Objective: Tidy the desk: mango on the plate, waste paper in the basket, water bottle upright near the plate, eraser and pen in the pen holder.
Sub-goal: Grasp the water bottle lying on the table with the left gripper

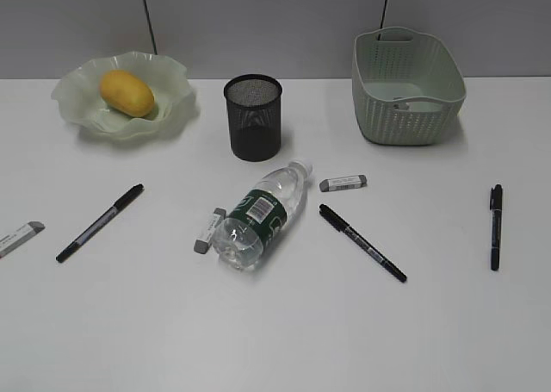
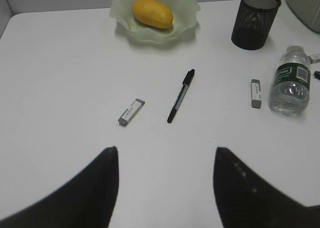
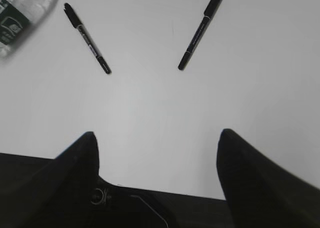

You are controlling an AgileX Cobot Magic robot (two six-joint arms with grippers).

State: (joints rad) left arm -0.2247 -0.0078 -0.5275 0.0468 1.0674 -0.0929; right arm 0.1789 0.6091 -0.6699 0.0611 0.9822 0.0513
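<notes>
The mango (image 1: 126,92) already lies on the plate (image 1: 176,86), far left. Both grippers (image 2: 165,188) (image 3: 157,178) hang with fingers apart, holding nothing. The water bottle (image 1: 258,215) lies on its side, close beside an eraser (image 1: 207,231); being round and smooth, it probably rolls away if gripped off-centre.

Grey panelled wall (image 1: 284,21) behind, evenly lit.

Clear plastic water bottle (image 1: 258,218), black mesh pen holder (image 1: 253,116)
</notes>
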